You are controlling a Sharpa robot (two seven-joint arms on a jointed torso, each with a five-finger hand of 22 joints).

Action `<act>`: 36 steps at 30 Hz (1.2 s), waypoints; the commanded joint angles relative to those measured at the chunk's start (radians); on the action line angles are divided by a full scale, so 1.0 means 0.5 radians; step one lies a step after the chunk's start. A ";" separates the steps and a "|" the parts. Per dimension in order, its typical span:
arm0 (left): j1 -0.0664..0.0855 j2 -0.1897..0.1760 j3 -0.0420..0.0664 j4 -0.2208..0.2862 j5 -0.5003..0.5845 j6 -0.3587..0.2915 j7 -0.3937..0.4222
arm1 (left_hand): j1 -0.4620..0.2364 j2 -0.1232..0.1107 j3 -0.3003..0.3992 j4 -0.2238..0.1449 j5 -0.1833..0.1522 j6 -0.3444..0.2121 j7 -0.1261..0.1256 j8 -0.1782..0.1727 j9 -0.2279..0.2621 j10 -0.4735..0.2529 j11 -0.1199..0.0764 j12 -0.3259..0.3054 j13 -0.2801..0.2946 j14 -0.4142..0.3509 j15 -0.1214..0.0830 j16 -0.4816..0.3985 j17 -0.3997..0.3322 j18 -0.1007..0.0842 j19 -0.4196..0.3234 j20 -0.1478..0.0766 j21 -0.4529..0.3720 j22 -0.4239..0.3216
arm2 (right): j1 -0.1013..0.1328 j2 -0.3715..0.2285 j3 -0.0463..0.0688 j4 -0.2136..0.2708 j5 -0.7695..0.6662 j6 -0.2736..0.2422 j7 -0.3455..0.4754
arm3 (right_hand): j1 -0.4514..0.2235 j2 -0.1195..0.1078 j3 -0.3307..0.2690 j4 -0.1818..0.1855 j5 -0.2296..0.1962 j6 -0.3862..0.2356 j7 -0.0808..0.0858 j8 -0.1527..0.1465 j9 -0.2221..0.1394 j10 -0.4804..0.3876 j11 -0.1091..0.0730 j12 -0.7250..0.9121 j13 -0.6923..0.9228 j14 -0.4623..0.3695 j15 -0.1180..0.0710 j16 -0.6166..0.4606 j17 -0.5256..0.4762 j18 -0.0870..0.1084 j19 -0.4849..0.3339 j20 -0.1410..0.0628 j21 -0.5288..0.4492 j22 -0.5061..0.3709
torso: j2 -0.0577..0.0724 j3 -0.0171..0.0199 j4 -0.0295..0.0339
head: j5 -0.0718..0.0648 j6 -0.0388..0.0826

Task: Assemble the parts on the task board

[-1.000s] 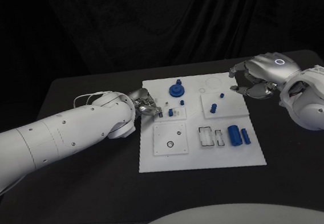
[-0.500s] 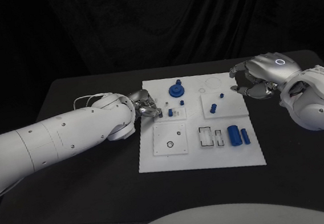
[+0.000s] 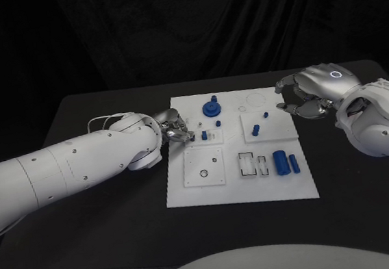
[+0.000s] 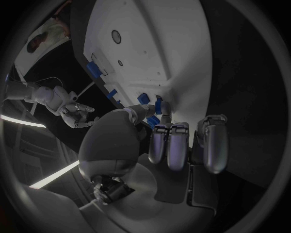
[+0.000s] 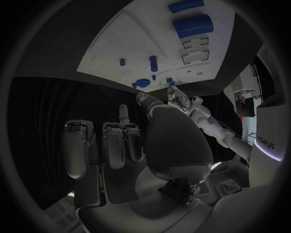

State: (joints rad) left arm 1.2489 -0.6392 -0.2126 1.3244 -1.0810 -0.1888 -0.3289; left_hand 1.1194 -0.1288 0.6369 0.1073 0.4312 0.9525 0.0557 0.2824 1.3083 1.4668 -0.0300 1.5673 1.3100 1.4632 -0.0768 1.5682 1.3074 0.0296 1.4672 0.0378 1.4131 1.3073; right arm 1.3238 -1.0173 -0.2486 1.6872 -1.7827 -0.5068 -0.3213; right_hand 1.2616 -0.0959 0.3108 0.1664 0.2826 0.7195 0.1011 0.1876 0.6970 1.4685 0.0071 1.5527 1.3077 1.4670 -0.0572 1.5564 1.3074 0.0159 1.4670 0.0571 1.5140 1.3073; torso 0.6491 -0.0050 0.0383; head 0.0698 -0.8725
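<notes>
The white task board (image 3: 241, 184) lies mid-table. My left hand (image 3: 175, 130) sits at the board's left edge, its fingers curled in. In the left wrist view its thumb and fingertips pinch a small blue part (image 4: 152, 121) beside other small blue pegs (image 4: 159, 104). My right hand (image 3: 304, 97) hovers over the board's far right edge with its fingers curled in on nothing. A round blue piece with a peg (image 3: 212, 108) stands at the far middle. A thick blue cylinder (image 3: 281, 162) and a slim blue bar (image 3: 295, 163) lie at the near right.
Small blue pegs (image 3: 256, 127) stand on a raised white square (image 3: 276, 130) of the board near my right hand. Another white square with holes (image 3: 206, 167) and two rectangular slots (image 3: 253, 164) lie on the board's near half. Black table (image 3: 117, 216) surrounds the board.
</notes>
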 commanded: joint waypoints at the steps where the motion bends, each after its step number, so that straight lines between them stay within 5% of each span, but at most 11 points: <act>1: -0.004 -0.001 0.001 0.008 -0.006 0.023 0.008 | -0.007 0.020 0.086 -0.084 0.011 0.031 -0.042 0.004 0.042 0.208 -0.013 0.007 0.522 0.215 -0.015 0.005 0.527 0.017 0.060 -0.018 -0.006 0.426 | -0.004 -0.001 0.001 0.001 -0.008 -0.011 -0.011 | -0.010 0.014 0.008 -0.009 0.004 0.005 0.004 0.010 0.003 0.154 -0.006 -0.011 0.461 0.190 -0.003 -0.007 0.447 0.001 0.141 -0.009 -0.006 0.483 | 0.000 -0.0010 0.001 | 0.003 0.000; 14: -0.005 0.001 0.001 0.008 -0.006 0.056 0.002 | -0.013 0.023 0.090 -0.084 0.008 0.025 -0.040 -0.003 0.037 0.208 -0.012 0.007 0.522 0.215 -0.015 0.005 0.527 0.020 0.056 -0.018 -0.018 0.422 | -0.005 0.003 0.001 0.000 -0.008 -0.007 -0.014 | -0.008 0.017 0.011 -0.013 0.004 0.009 0.003 0.012 0.008 0.154 -0.006 -0.012 0.461 0.190 -0.003 -0.007 0.447 0.001 0.141 -0.009 -0.005 0.483 | 0.001 0.0001 0.001 | 0.004 0.000; 25: -0.007 0.012 0.001 -0.004 -0.006 0.099 0.001 | -0.071 0.082 -0.043 -0.032 -0.219 0.030 -0.039 -0.064 -0.006 0.208 -0.008 0.007 0.522 0.215 -0.010 0.005 0.527 0.021 0.053 -0.015 -0.033 0.419 | -0.005 0.007 0.001 -0.001 -0.008 0.005 -0.021 | -0.007 0.018 0.013 -0.016 0.004 0.012 0.003 0.013 0.010 0.154 -0.006 -0.012 0.461 0.190 -0.003 -0.007 0.446 0.002 0.140 -0.009 -0.007 0.483 | 0.001 0.0000 0.000 | 0.004 0.000; 36: -0.009 0.016 0.001 -0.021 -0.006 0.123 -0.003 | -0.217 0.136 -0.381 0.192 -0.252 0.066 -0.024 -0.145 -0.064 0.208 0.006 0.007 0.522 0.215 0.002 0.005 0.527 0.023 0.051 -0.005 -0.046 0.417 | -0.005 0.006 0.001 -0.001 -0.008 0.021 -0.030 | 0.006 0.018 0.028 -0.043 0.004 0.025 0.000 0.018 0.024 0.153 -0.008 -0.012 0.460 0.190 -0.005 -0.008 0.445 0.002 0.140 -0.010 -0.008 0.483 | 0.002 0.0002 -0.001 | 0.003 0.000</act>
State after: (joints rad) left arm 1.2485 -0.6341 -0.2116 1.3131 -1.0836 -0.1541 -0.3325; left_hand 1.0174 -0.0575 0.4537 0.1986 0.3084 0.9864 0.0395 0.2125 1.2774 1.4668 -0.0300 1.5673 1.3099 1.4633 -0.0767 1.5682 1.3073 0.0295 1.4672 0.0378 1.3964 1.3078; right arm 1.3233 -1.0137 -0.2486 1.6863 -1.7824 -0.5023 -0.3228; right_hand 1.2616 -0.0959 0.3260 0.1511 0.2826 0.7268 0.1012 0.1896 0.7084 1.4685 0.0072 1.5527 1.3075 1.4670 -0.0572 1.5564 1.3073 0.0159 1.4670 0.0571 1.5141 1.3078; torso 0.6497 -0.0049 0.0381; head 0.0709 -0.8725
